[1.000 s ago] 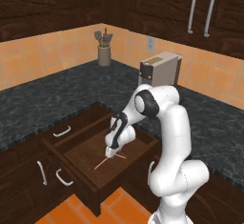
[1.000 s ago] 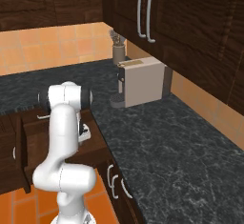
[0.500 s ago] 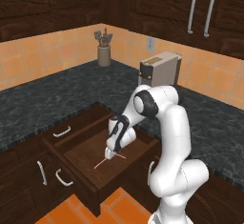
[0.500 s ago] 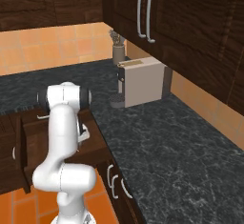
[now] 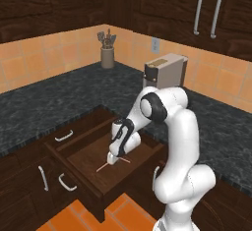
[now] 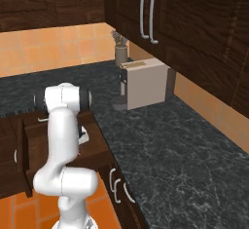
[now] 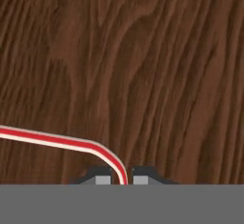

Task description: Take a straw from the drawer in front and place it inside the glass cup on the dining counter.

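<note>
Gripper (image 7: 123, 176) still pinching straw (image 7: 57, 141) (no lift) in drawer (image 5: 83, 157).

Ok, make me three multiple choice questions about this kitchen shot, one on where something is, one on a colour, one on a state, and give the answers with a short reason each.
1. Where is the straw lying?
A. on the black granite counter
B. on the wooden floor of the drawer
C. inside the utensil holder

2. What colour is the straw?
A. red with pale edges
B. solid blue
C. green

3. What state is the drawer in?
A. pushed fully shut
B. pulled open
C. taken out and set on the floor

Answers:
1. B, the hand view shows the straw flat on brown wood grain, and the left base view shows it inside the drawer under the gripper.
2. A, the hand view shows a red stripe with whitish borders.
3. B, in the left base view its front stands out from the cabinets and its inside is exposed.
</note>
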### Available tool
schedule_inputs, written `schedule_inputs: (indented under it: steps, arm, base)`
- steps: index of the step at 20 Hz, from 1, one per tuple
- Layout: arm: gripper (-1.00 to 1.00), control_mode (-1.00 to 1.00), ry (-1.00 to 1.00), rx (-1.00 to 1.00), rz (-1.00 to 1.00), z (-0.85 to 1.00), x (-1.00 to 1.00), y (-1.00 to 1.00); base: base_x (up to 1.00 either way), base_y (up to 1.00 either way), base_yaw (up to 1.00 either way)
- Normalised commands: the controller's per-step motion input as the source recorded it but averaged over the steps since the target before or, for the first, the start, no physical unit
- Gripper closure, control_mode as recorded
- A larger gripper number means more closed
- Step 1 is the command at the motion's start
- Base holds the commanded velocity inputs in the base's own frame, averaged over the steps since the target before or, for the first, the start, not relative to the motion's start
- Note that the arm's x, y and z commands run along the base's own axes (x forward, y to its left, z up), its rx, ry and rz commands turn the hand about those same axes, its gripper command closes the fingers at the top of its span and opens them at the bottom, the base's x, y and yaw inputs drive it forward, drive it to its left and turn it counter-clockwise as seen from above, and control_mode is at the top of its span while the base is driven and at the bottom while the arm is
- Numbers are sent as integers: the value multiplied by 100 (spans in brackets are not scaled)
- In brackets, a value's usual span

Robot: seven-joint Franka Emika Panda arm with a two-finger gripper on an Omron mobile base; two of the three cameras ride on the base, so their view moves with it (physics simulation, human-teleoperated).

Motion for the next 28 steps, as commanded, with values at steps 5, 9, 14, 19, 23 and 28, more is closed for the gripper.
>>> schedule_inputs:
  steps: [5,9,14,19,23,28]
  arm:
    - [100,-100,-4,13,0,99,-12,18]
    - [100,-100,-3,8,0,100,-1,25]
    - [100,-100,0,3,0,100,0,16]
    - [100,-100,0,0,0,100,-3,2]
    - [100,-100,0,-2,-2,100,-28,0]
    - [100,-100,0,-12,-2,100,-56,-22]
  base:
    - [0,0,0]
    - [0,0,0]
    - [0,0,0]
    - [0,0,0]
    - [0,0,0]
    - [0,0,0]
